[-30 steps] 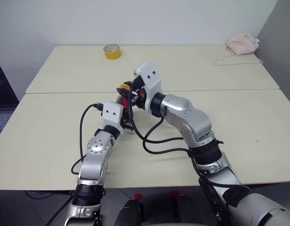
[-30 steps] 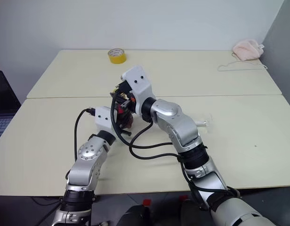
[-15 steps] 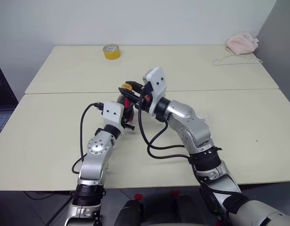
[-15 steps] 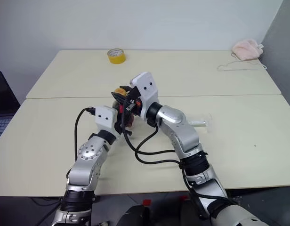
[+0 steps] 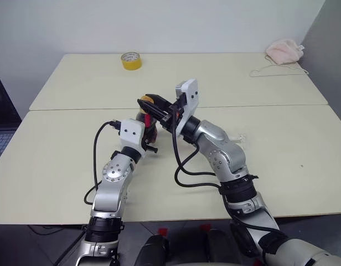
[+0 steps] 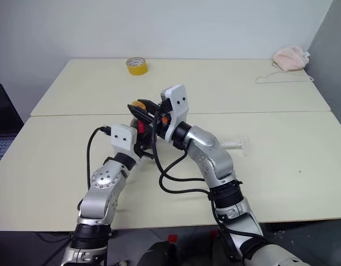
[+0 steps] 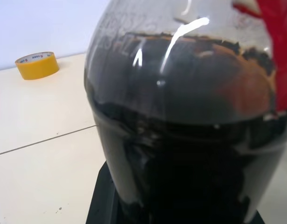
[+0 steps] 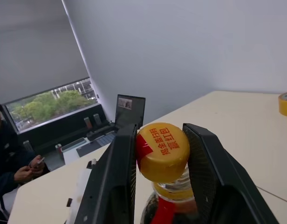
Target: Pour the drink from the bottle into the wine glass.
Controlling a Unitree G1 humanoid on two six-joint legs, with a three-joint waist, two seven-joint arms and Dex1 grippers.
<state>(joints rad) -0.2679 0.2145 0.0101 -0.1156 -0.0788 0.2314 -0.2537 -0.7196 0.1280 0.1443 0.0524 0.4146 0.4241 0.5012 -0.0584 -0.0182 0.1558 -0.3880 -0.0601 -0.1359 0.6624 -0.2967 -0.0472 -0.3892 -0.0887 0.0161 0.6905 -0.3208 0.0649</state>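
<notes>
On the cream table (image 5: 71, 144), the left gripper (image 5: 150, 134) clamps the bottle (image 7: 190, 140); right gripper (image 8: 163, 158) pinches its yellow cap (image 8: 162, 150).

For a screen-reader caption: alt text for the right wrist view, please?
The right gripper clamps its two black fingers on the bottle's yellow cap. A cream table, laptop and window lie beyond.

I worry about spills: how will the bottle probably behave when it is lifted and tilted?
The bottle looks well filled with dark drink, so probably heavy for its size, and the liquid may slosh. Its rounded, glossy body could slip. The yellow cap is still on, so nothing should spill yet.
</notes>
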